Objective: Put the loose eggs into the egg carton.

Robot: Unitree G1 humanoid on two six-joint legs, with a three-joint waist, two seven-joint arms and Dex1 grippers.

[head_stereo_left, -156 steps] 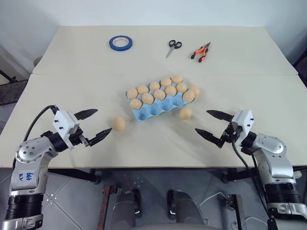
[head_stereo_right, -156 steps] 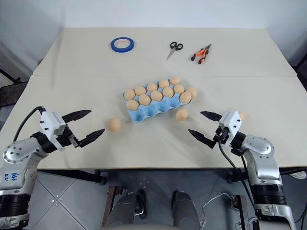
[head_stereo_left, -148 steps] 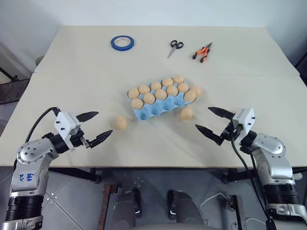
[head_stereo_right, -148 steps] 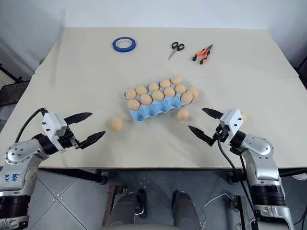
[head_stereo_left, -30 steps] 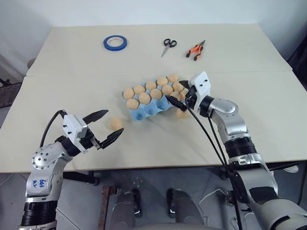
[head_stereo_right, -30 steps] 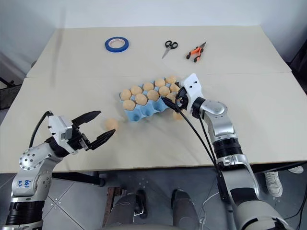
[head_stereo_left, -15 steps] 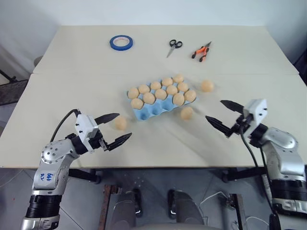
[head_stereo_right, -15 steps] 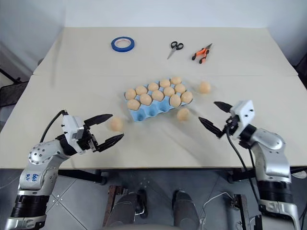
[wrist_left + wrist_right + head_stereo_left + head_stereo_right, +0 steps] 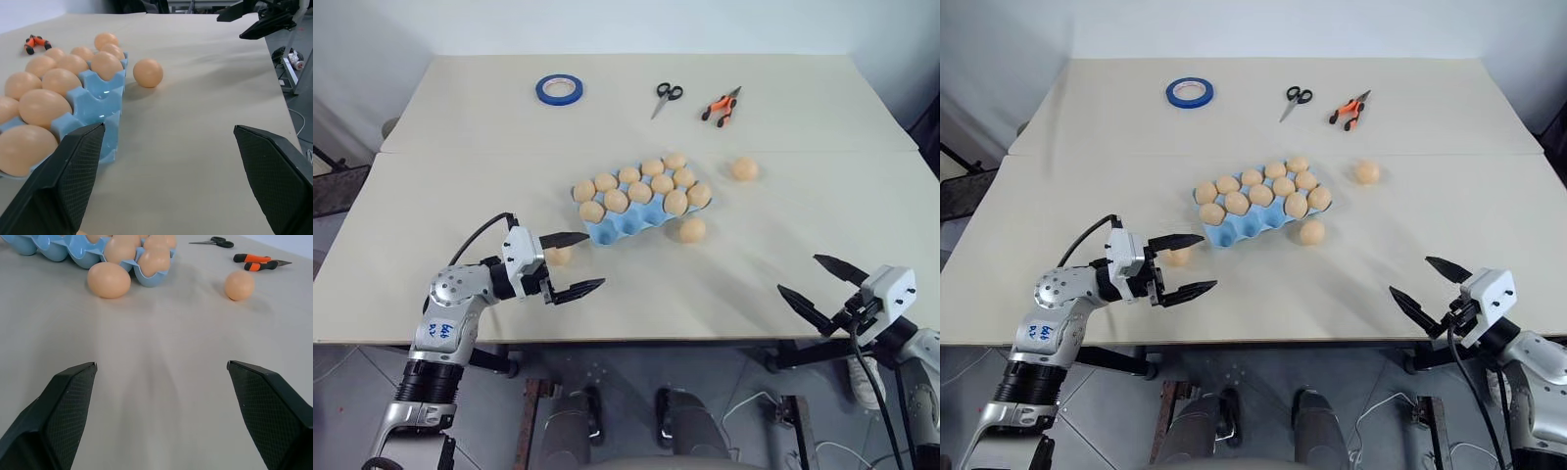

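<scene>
Left eye view: the egg carton point(image 9: 641, 221) sits in the middle of the table point(image 9: 460, 186), and twelve of its cups hold eggs. Three loose eggs still wait for me. One point(image 9: 559, 256) lies by my left claw point(image 9: 573, 264), one point(image 9: 691, 229) sits just beside the carton, and one point(image 9: 744, 168) rests farther off to the right. Both my arms reach out low over the table. My left claw is wide apart and holds nothing. My right claw point(image 9: 819, 285) is wide apart too, near the table's front edge.

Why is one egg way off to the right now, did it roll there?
Yes. That egg sat touching the egg carton's right end earlier; now it lies apart, farther right, below the orange pliers.
</scene>
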